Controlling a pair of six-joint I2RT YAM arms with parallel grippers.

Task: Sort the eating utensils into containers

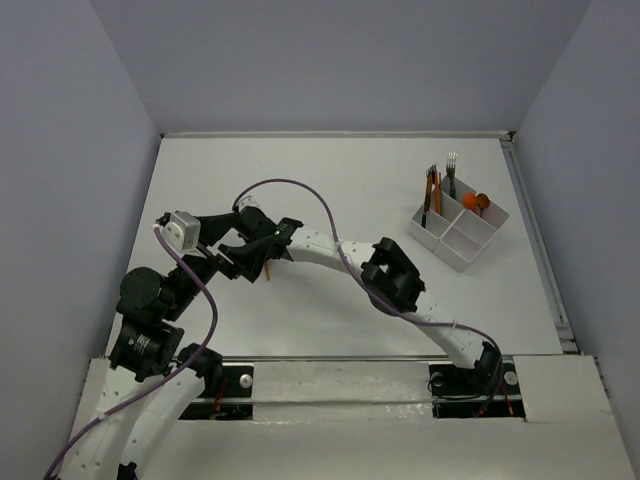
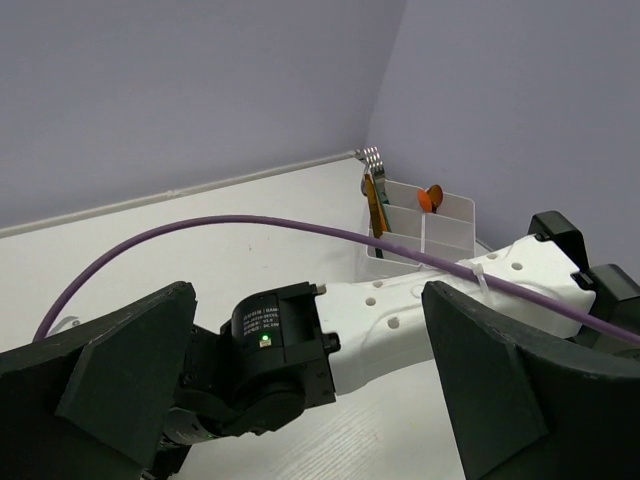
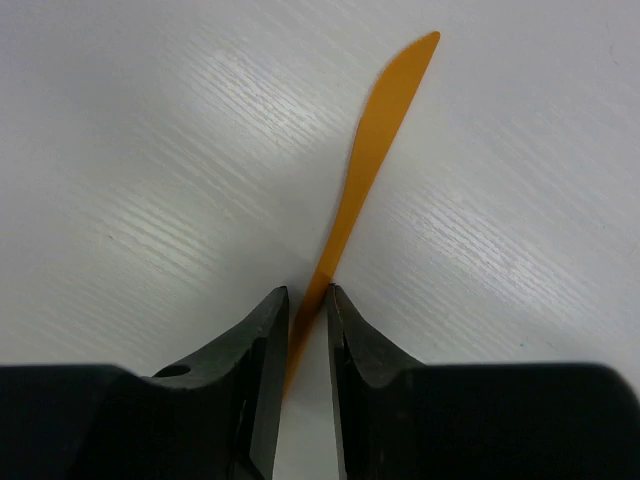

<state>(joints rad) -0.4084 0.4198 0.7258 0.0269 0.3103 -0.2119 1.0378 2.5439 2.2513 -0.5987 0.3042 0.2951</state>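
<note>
Where right tool [image 3: 308, 300] straddles one orange knife [image 3: 375, 140], one white box [image 1: 465, 250].

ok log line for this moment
right gripper: jaws astride knife, grip unclear | left gripper: open, empty | knife: on table | box: partly filled

Orange knife [image 3: 375, 150] flanked by tool [image 3: 308, 298], white table [image 3: 150, 150]
</note>
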